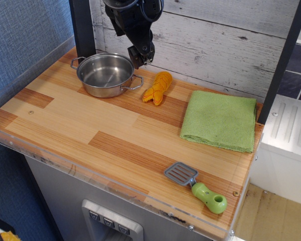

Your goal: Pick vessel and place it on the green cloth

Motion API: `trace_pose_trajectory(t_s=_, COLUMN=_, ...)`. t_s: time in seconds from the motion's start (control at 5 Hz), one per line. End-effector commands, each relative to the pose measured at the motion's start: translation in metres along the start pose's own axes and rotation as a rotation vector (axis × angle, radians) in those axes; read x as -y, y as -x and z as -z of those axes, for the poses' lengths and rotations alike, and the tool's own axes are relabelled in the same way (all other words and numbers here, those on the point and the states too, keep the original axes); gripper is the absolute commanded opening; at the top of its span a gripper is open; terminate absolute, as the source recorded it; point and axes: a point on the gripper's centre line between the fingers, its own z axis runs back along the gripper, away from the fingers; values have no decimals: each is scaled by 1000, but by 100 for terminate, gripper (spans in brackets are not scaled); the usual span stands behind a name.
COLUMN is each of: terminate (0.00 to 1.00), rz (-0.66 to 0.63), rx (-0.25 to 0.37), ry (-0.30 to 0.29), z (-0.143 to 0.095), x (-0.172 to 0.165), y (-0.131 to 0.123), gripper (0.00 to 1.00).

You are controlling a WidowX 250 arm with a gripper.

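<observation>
Green-handled spatula (197,184) nearest me, green cloth (219,119) beyond it, vessel (106,75) far left of the cloth, my gripper (140,55) just above its back-right rim (jaw state unreadable from here)

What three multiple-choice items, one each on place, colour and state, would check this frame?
1. Where does the green cloth lie relative to the steel pot?
A. To its right, apart
B. Under it
C. Inside it

2. What colour is the spatula handle?
A. Red
B. Green
C. Blue

3. What is in the pot?
A. The orange toy
B. The spatula
C. Nothing

Answers:
1 A: bare wooden tabletop and the orange toy separate them.
2 B: green handle, grey blade, at the front edge.
3 C: its shiny bottom shows bare; the tool hangs by its back rim.
</observation>
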Motion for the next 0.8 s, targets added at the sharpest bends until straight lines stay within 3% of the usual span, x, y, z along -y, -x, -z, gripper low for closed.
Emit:
trace_pose_trajectory(t_s=0.0, terminate=0, rz=0, rx=0, ry=0, z=0, x=0, y=0, gripper=100)
trace_pose_trajectory(t_s=0.2, terminate=0, rz=99, rx=-28, ry=63, z=2, x=-8, y=19, gripper=100)
trace_pose_trajectory(t_s=0.6, terminate=0, rz=212, rx=-76, ry=74, z=10, x=-23, y=43, gripper=100)
